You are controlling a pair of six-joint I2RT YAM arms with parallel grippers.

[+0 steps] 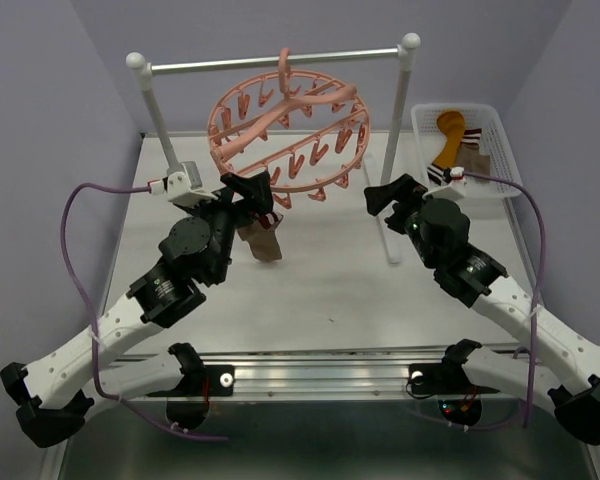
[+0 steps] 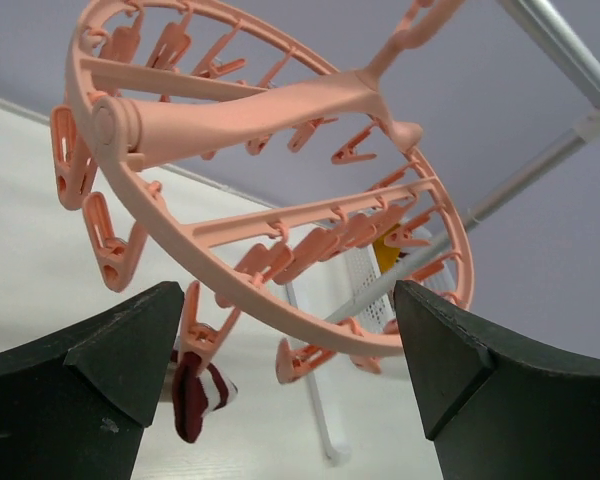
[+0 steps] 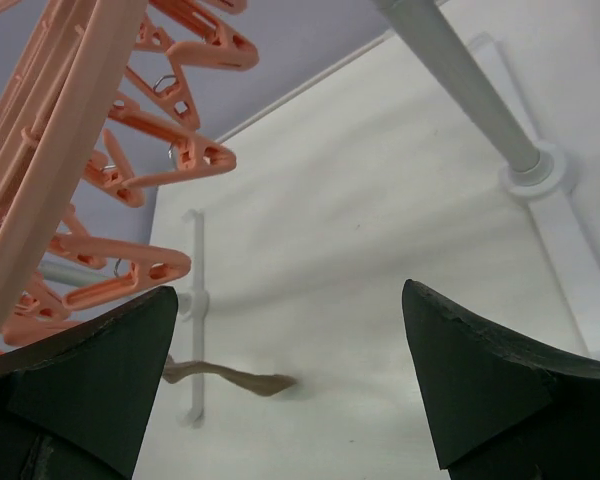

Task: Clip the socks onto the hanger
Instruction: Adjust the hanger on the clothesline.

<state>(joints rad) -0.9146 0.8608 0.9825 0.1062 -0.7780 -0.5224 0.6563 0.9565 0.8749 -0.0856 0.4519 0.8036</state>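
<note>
Your left gripper (image 1: pixel 250 188) and right gripper (image 1: pixel 388 195) are both spread wide, empty. The small brown-and-mustard fabric socks (image 1: pixel 448 150) past the right one look light and floppy, so pinch the cuff.

I can read no text, label, brand or number in any of my three views. The round salmon-pink plastic hanger (image 1: pixel 290 125) and the white plastic mesh basket (image 1: pixel 508 140) look unmarked, and anything printed on the round black joint housings (image 1: pixel 185 240) is too small to tell.
</note>
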